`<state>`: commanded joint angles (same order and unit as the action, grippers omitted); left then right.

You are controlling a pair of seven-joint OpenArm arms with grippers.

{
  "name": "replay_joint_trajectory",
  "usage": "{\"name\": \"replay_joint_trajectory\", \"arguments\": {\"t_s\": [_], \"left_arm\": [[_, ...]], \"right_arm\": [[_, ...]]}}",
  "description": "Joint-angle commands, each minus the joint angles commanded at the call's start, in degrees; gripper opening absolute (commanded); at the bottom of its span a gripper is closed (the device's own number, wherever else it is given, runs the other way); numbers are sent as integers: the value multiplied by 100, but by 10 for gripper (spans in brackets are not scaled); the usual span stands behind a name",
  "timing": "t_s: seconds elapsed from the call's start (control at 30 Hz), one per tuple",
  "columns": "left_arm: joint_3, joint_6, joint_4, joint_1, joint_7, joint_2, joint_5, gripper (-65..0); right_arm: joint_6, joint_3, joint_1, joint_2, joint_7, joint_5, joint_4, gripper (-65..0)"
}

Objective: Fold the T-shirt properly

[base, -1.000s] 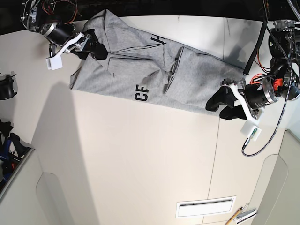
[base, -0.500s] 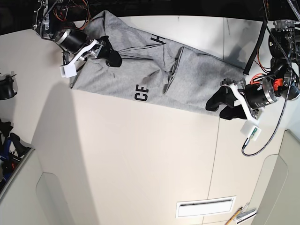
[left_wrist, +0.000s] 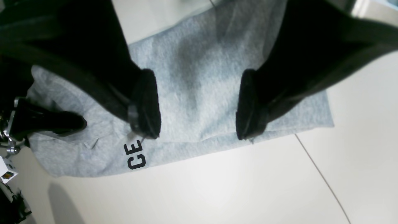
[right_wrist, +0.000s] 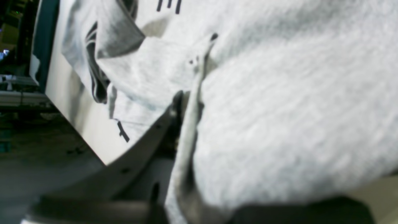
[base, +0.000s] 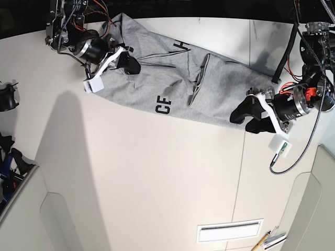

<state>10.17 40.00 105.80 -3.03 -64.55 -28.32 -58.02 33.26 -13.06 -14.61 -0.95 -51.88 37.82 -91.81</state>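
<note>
T-shirt [base: 178,86] lying stretched across the table [base: 157,172]: right gripper [base: 127,63] clamped on one fabric end, left gripper [left_wrist: 199,104] spread open over the opposite edge; fold best kept taut and level.

The T-shirt [base: 178,83] lay stretched on the table [base: 157,178] between both pincers, its end under the left gripper's [base: 243,119] spread jaws, its opposite edge bunched inside the right gripper [base: 128,63].

Both arms carry black pincers, the left pincer [base: 250,118] and right pincer [base: 127,62], on white brackets with black cylindrical wrists and exposed cables.
</note>
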Motion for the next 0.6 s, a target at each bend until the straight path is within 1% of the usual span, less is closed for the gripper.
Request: {"name": "replay_joint_trajectory", "arguments": {"t_s": [0.07,0.13,0.3,0.4,0.47,0.6], "left_arm": [[4,0,0,2,2,-42,-2,-234],[44,0,0,2,4,-109,-9,-234],[415,0,0,-2,-31,-238,-7,-234],[601,0,0,-20,-275,-234,-116,-234],[614,0,0,-105,-374,-234,-155,-234],[614,-17,0,-466,-382,-232,-151,-234]], "right_arm": [[0,0,85,-118,-111,-105,0,-650],[0,0,173,-389,-236,-98,0,-650],[0,0,413,-1460,-232,-96,0,-650],[0,0,621,-2090,-214,-98,0,-650],[2,0,726,-2479,-201,-96,2,-650],[0,0,1058,-3106,-184,-90,111,-650]]}}
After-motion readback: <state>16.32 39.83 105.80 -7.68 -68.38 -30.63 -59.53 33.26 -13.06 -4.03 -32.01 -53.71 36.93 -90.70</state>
